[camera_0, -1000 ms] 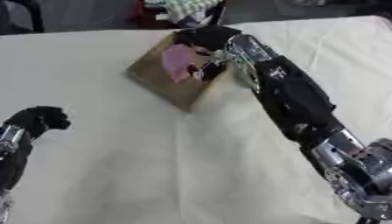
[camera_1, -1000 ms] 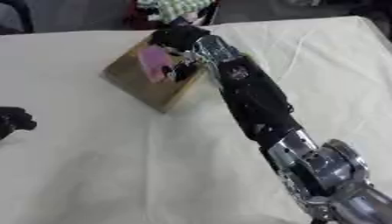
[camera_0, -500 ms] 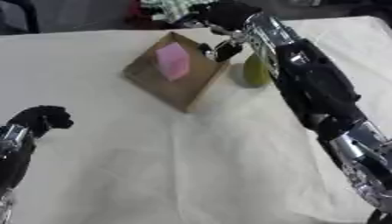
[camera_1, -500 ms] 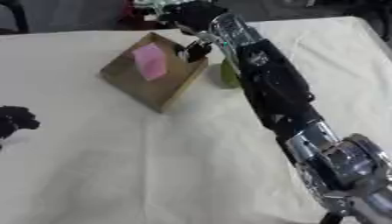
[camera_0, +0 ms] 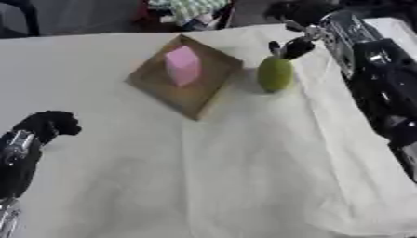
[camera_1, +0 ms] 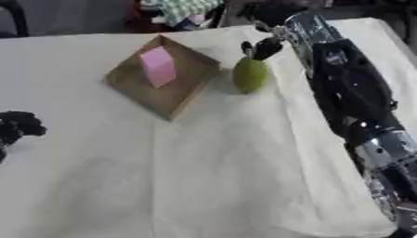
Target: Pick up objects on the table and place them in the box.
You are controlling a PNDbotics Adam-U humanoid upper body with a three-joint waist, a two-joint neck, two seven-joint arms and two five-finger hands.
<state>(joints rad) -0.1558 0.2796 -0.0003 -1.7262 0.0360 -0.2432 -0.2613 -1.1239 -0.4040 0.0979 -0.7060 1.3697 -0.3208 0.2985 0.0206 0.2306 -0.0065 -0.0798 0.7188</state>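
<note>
One yellow-green rounded fruit-like object (camera_0: 275, 73) on the cream cloth-covered worktop (camera_0: 244, 176), just right of the shallow brown cardboard box (camera_0: 185, 76), close to its right corner, apart from it or barely touching; can't tell which. Right hand (camera_0: 295, 46) directly above and behind the green object, dark fingers pointing left, nearly level, very near; contact not clear. Nothing seen held in that hand; whether its fingers are curled or straight can't be told. Right arm, black with a silver section, down the right side from the far right corner of the worktop. One pink block (camera_0: 182, 66) inside the box, standing upright, roughly centred on the box floor. Box sits rotated, one corner toward the robot. Left hand (camera_0: 49, 124) at the lower left edge, held above the worktop, fingers curled in, partly open, holding nothing, well apart from box and green object. Count: one box, one pink block in it, one green object outside it, two hands. Patterned green-and-white cloth heap (camera_0: 189, 8) beyond the far edge of the worktop, behind the box.
</note>
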